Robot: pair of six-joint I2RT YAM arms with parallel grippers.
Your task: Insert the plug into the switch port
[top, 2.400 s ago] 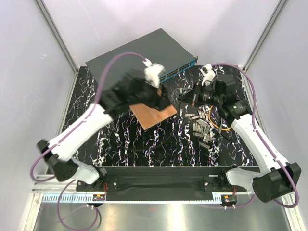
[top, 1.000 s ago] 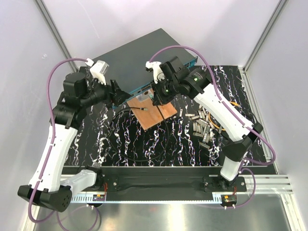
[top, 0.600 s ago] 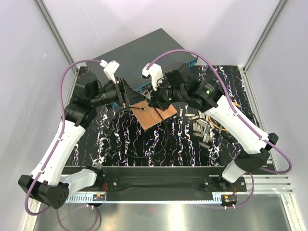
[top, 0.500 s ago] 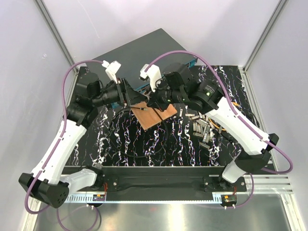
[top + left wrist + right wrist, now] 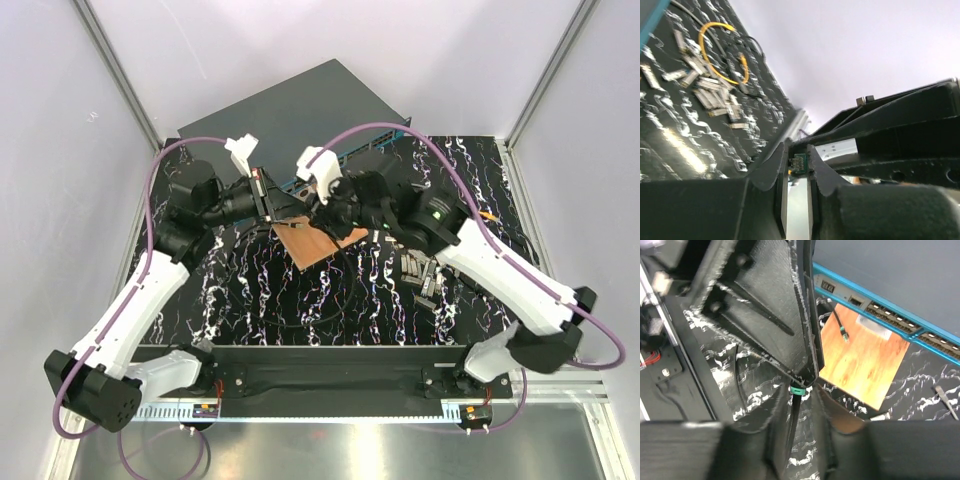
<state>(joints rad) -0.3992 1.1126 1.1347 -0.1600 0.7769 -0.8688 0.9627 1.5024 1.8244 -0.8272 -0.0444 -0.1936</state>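
Handover point: left gripper [image 5: 798, 151] jaws narrow, pinching the plug [image 5: 799, 163] at their tips; right gripper [image 5: 799, 401] jaws slightly parted, black cable [image 5: 791, 421] loose between them; switch [image 5: 880, 270] port row beyond both jaws, apart from the plug.

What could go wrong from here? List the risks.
1. The plug sits only at the very tips of the left gripper; it may twist or slip when the right gripper backs off.
2. Its cable hangs down between the right gripper's fingers and could snag as the arms part.
3. Another cable end lies on the wooden board before the switch ports and may foul the approach.
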